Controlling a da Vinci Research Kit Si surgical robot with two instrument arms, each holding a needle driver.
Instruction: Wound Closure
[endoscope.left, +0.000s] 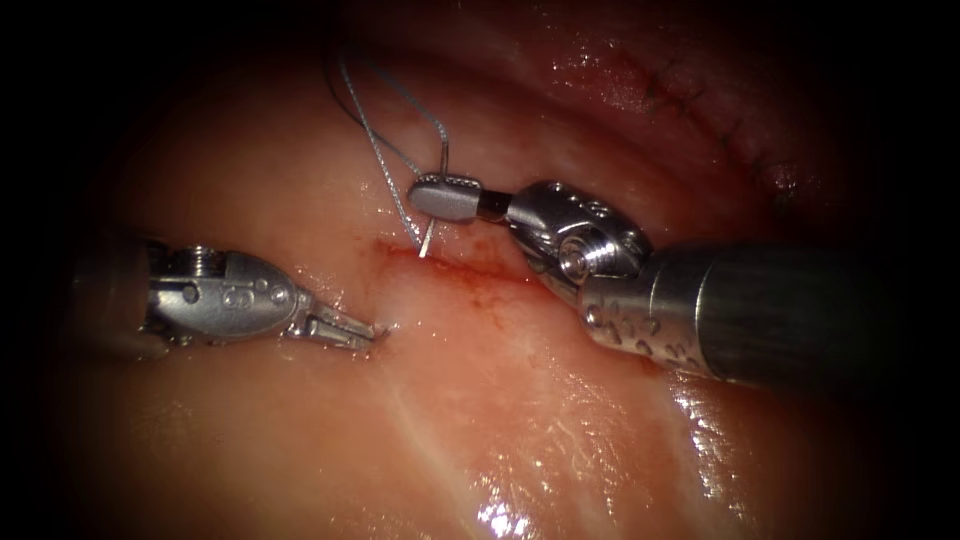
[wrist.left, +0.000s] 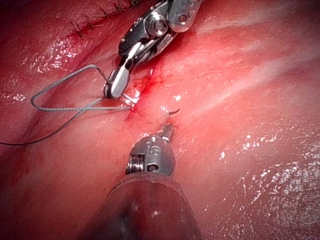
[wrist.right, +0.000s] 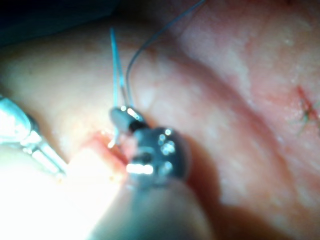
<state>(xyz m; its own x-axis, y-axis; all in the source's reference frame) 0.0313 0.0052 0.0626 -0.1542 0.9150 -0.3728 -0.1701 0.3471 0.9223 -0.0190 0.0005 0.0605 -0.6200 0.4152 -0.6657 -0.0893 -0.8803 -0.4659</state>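
Gripping the needle (endoscope.left: 428, 238) near its thread (endoscope.left: 385, 160) end, the right tool (endoscope.left: 445, 196) holds it in the tissue at the cut's (endoscope.left: 470, 272) left end, its tip out by the left tool's jaws; left tool (endoscope.left: 345, 328), jaws together, rests empty on tissue (endoscope.left: 480, 420).

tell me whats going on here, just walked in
Bench suturing practice on pork belly. The right tool has its jaws shut on the needle, which goes into the tissue at the left end of the cut; its tip is already out by the left tool's jaws. Thread loops up behind the tool. The left tool rests on the tissue left of the cut, holding nothing.
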